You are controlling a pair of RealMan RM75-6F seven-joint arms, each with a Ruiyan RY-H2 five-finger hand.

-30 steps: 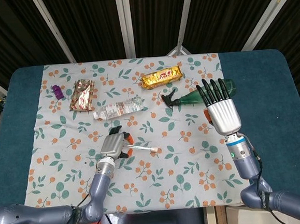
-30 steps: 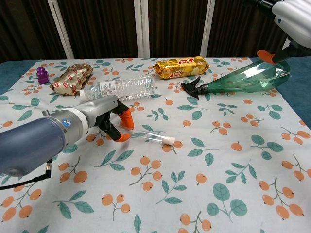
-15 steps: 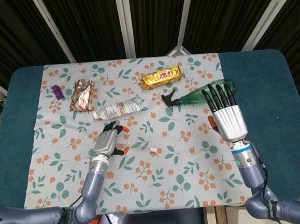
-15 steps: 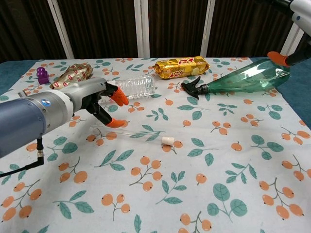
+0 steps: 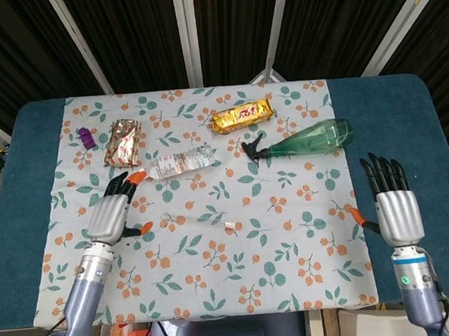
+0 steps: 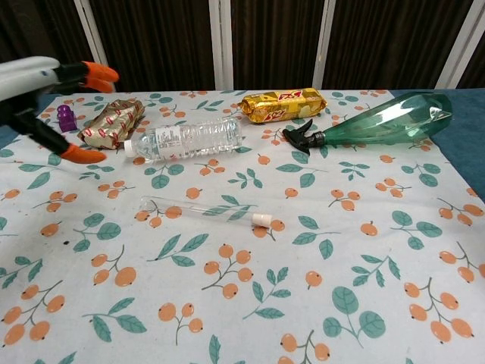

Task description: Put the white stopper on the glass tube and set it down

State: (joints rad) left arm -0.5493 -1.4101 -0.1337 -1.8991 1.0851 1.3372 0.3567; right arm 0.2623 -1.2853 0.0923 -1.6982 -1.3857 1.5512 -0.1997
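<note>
The left hand's fingers (image 5: 121, 186) are spread apart and hold nothing; the left hand (image 5: 111, 216) hovers well to the left of the glass tube (image 6: 198, 208). The right hand (image 5: 394, 205) (over the bare blue bench (image 5: 408, 122)) is likewise splayed and empty. The tube lies flat on the floral cloth (image 5: 294, 264), the white stopper (image 6: 261, 220) on its right end, near the clear water bottle (image 6: 186, 139).
</note>
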